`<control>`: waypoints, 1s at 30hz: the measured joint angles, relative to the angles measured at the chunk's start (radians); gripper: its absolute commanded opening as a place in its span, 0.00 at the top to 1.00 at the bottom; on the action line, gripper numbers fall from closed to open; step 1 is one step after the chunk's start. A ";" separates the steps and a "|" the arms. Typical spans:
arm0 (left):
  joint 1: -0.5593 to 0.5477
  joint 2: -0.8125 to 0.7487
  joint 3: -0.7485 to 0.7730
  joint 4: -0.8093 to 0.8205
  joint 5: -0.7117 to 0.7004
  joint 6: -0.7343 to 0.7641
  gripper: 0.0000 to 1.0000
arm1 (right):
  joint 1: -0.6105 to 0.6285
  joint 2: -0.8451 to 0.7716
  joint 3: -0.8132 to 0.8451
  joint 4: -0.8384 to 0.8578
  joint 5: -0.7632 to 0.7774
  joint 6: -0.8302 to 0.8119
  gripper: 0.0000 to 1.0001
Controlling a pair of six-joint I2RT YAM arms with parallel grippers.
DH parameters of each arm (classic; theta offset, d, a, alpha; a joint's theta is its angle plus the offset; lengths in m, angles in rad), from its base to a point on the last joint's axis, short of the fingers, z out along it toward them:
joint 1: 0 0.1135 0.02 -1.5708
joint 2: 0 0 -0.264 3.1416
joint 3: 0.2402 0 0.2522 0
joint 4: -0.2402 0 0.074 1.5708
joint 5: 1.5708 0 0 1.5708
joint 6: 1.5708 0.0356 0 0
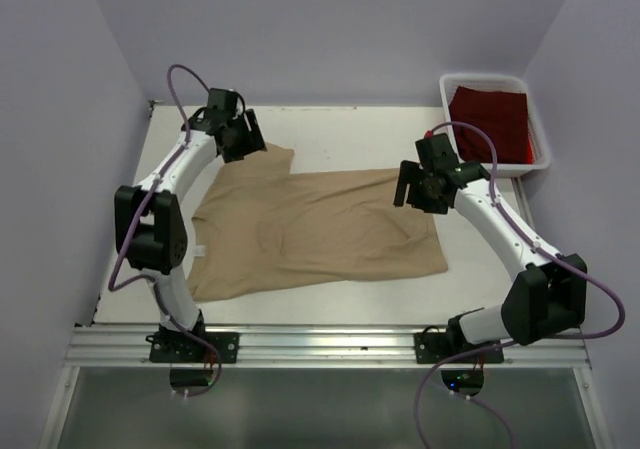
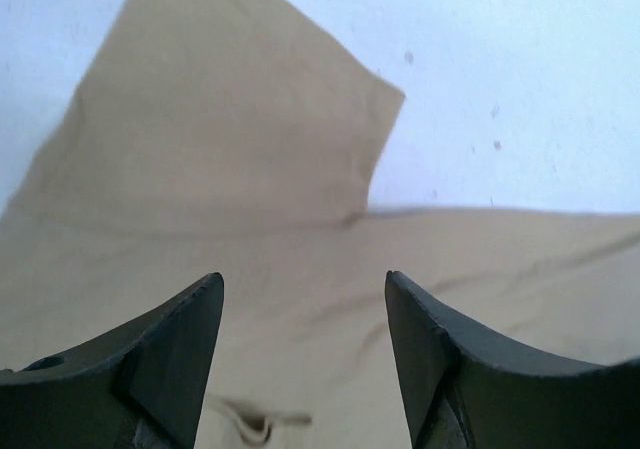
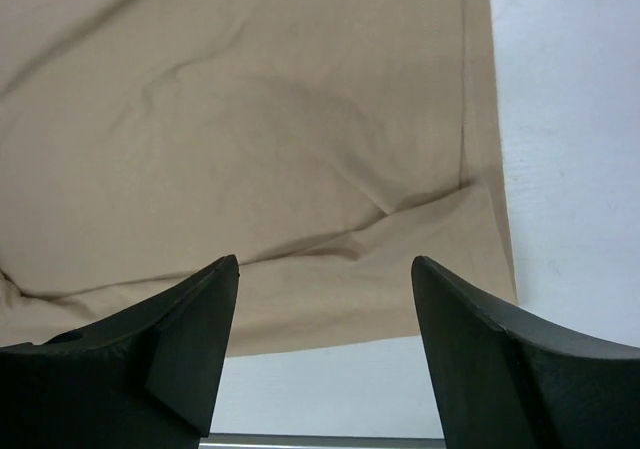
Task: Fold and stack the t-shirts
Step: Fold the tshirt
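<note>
At the left of the white table (image 1: 340, 129), the left gripper (image 1: 243, 134) (image 2: 305, 279) hangs just above the far sleeve (image 1: 268, 161) (image 2: 230, 119) of a tan t-shirt (image 1: 320, 229) (image 2: 300, 269) (image 3: 250, 119), its jaws parted wide with nothing between them. The shirt lies spread flat across the middle of the table, lightly wrinkled, collar end to the left and hem to the right, a small white neck label (image 1: 200, 251) showing beside the left arm. Over the shirt's far right corner the right gripper (image 1: 412, 185) (image 3: 325, 261) hovers, jaws likewise wide and holding nothing; from its wrist camera the hem runs along bare table. At the far right corner of the table, a dark red t-shirt (image 1: 492, 119) sits folded inside a white bin (image 1: 484, 76), well apart from the tan one.
</note>
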 measured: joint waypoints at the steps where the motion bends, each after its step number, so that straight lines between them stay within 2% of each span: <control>1: 0.003 0.073 0.072 0.002 -0.010 0.009 0.30 | 0.000 0.001 0.009 0.005 -0.012 -0.010 0.25; 7: 0.031 0.443 0.443 -0.063 -0.050 0.069 0.22 | 0.000 -0.018 0.003 0.011 -0.058 -0.043 0.19; 12: 0.063 0.571 0.621 -0.111 -0.066 0.105 0.22 | 0.000 -0.080 -0.024 0.013 -0.079 -0.066 0.19; 22: 0.111 0.640 0.748 -0.103 -0.085 0.147 0.22 | 0.000 -0.091 -0.024 0.014 -0.095 -0.082 0.22; 30: 0.111 0.752 0.757 -0.103 -0.074 0.164 0.22 | 0.000 -0.091 -0.024 0.016 -0.097 -0.082 0.23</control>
